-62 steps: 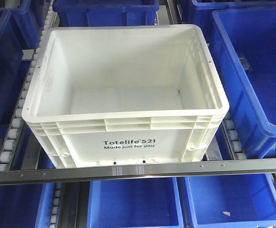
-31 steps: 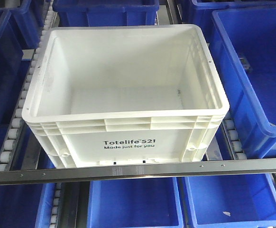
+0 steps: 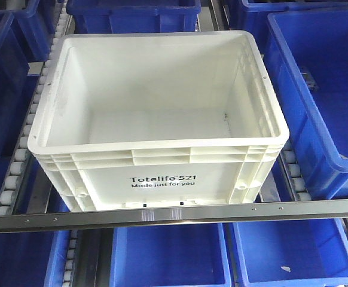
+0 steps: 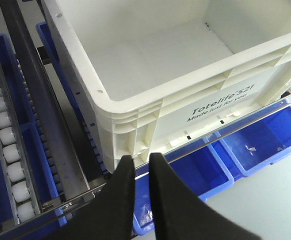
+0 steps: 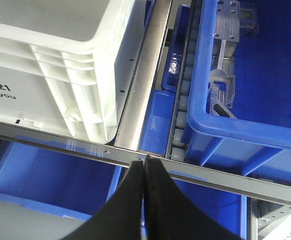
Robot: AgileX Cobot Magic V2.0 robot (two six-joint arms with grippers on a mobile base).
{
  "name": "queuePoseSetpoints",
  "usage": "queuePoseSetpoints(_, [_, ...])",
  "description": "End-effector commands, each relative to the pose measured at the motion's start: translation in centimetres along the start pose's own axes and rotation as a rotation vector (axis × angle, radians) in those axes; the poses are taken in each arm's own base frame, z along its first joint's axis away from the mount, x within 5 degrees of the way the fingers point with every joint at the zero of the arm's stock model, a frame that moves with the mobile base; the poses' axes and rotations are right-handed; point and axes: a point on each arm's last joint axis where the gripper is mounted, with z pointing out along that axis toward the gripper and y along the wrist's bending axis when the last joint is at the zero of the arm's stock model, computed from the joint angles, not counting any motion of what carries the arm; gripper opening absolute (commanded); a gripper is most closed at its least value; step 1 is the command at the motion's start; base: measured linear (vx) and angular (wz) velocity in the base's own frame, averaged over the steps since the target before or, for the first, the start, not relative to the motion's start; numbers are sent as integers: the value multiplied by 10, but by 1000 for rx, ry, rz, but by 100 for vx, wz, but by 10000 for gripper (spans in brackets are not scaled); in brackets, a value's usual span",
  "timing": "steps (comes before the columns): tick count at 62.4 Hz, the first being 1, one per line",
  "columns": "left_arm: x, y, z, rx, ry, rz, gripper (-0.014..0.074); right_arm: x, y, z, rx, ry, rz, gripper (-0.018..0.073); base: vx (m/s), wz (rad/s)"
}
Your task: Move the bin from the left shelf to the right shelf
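Note:
The white bin (image 3: 162, 179), printed "Totelife 521", stands empty on the roller shelf, its front wall against the metal front rail (image 3: 281, 208). Neither gripper shows in the front view. In the left wrist view my left gripper (image 4: 141, 158) sits just in front of and below the bin's front left corner (image 4: 135, 125). Its jaws are a narrow gap apart and hold nothing. In the right wrist view my right gripper (image 5: 144, 161) is shut and empty. It sits at the front rail (image 5: 195, 175), to the right of the bin's front right corner (image 5: 85, 90).
Blue bins surround the white one: a large one on the right (image 3: 317, 89), others behind (image 3: 132, 15), on the left (image 3: 0, 78) and on the level below (image 3: 168, 251). Roller tracks (image 3: 18, 161) run along both sides. Metal parts (image 5: 225, 60) lie in the right blue bin.
Two seconds ago dark gripper parts showed at the left and right edges of the front view. They have left that view. The bin has not moved.

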Motion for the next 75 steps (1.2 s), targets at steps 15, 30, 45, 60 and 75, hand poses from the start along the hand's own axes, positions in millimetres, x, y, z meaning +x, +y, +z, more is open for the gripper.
queuePoseSetpoints(15, [26,14,-15,-186,-256,81,57,-11,-1,-4,3,-78,-17,-9,0,0])
queuePoseSetpoints(30, [101,20,5,-326,-505,-11,57,-11,-1,-4,3,-78,-17,-9,0,0])
queuePoseSetpoints(45, [143,24,22,-383,-662,-64,57,-11,-1,-4,3,-78,-17,-9,0,0])
queuePoseSetpoints(60, [150,24,26,-387,-667,-62,57,-11,-1,-4,3,-78,-17,-9,0,0])
queuePoseSetpoints(75, [151,24,24,-390,-684,-80,57,-11,-1,-4,3,-78,-17,-9,0,0])
